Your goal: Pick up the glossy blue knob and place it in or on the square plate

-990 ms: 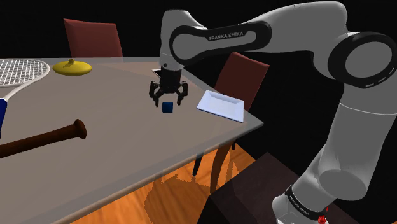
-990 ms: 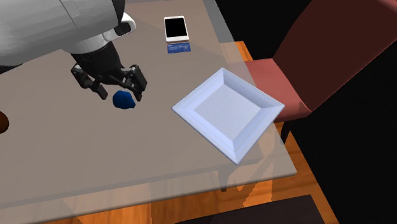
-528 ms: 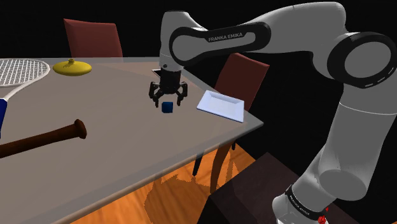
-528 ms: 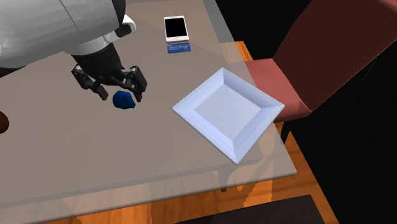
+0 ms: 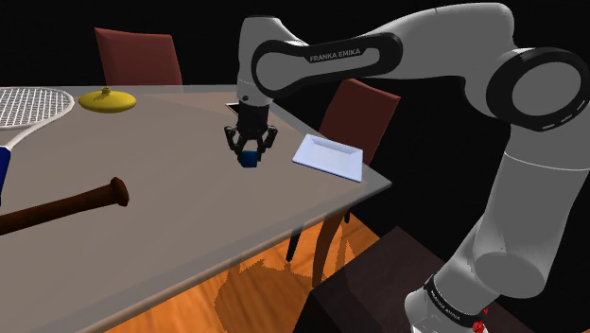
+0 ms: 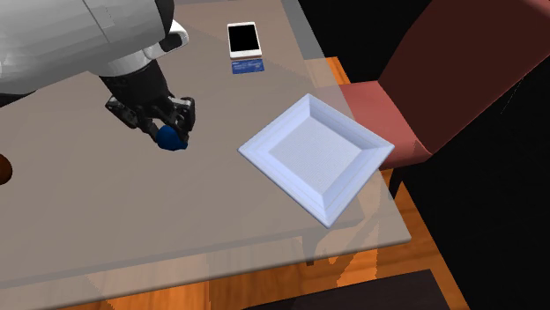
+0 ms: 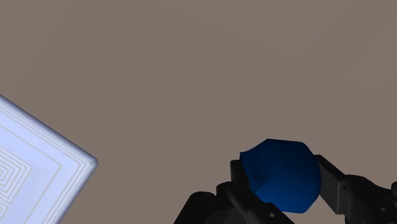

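Pincer (image 7: 283, 179) is closed in tight on the blue knob (image 7: 284, 167): in the wrist view one black finger presses each flank of the glossy lump, with no gap showing on either side. The second exterior view shows the same clasp, the knob (image 6: 171, 137) peeking out below the fingertips, down low at the bench (image 6: 132, 220). Whether it has left the surface, I cannot tell. From the shoulder view the pincer (image 5: 249, 153) hangs straight down off the white arm, and the knob is a small dark-blue block between its tips.

Outward now. Bare grey-brown bench lies between the knob and the square plate (image 6: 317, 158), which sits toward the second exterior view's right, near but apart. The plate is pale, with a raised stepped rim, and is turned so it reads as a diamond. One of its corners comes close to the bench edge beside the red chair (image 6: 458, 79). Up at the far edge a phone (image 6: 243, 40) and a small blue card (image 6: 248, 65) lie touching, well apart from the pincer.

Over on the shoulder view's left, a bat (image 5: 66, 208), a racket (image 5: 33, 106) and a yellow dish (image 5: 107, 99) are all well away. Beyond the bench there is a black area, and orange wood floor (image 5: 255, 293) shows below the near edge.
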